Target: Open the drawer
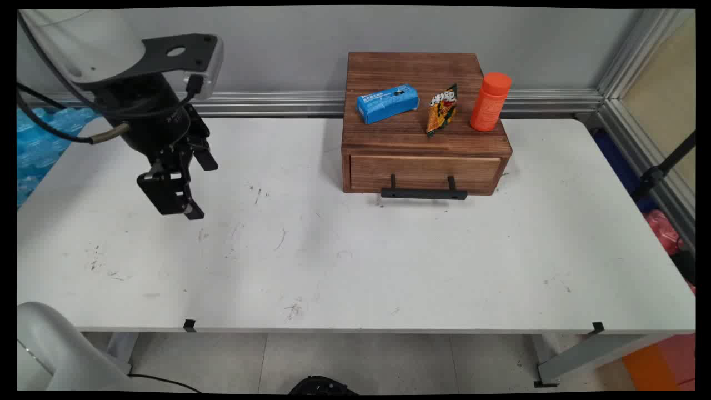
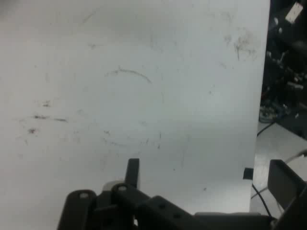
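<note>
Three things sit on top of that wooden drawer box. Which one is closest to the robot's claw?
The blue box. It lies at the left end of the wooden drawer box, the side facing the gripper; the snack packet and orange bottle stand farther right.

White arm (image 1: 78, 44), black 2-finger gripper (image 1: 186, 186), black cables (image 1: 50, 125).

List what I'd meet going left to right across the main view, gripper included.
gripper → blue box → snack packet → orange bottle; the last three sit on the wooden drawer box.
</note>
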